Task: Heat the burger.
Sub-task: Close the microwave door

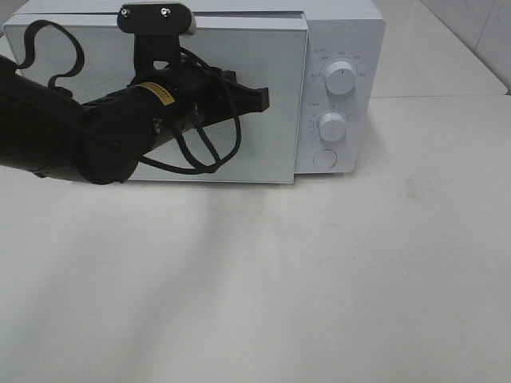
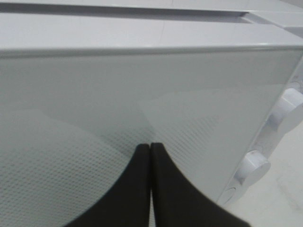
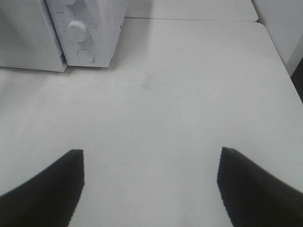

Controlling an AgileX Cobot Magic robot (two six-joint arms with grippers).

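While the left gripper [image 2: 150, 153], jaws pinched together on nothing, met the pale glass door [image 1: 263, 152] of the boxy white microwave [image 1: 343, 32], burger unseen, probably inside, door-closing seemed in hand; next, the right gripper [image 3: 149, 153], spread wide and empty, needed the round white knob [image 1: 332, 126] at the door's three o'clock.

Robotics lab bench staged as a kitchen corner, white microwave [image 1: 275, 64] with two dials [image 1: 341, 80] across the top of the frame, plain white table [image 1: 319, 279] below, pale tiled wall [image 1: 471, 32] upper right, black robot arm [image 1: 80, 136] at left
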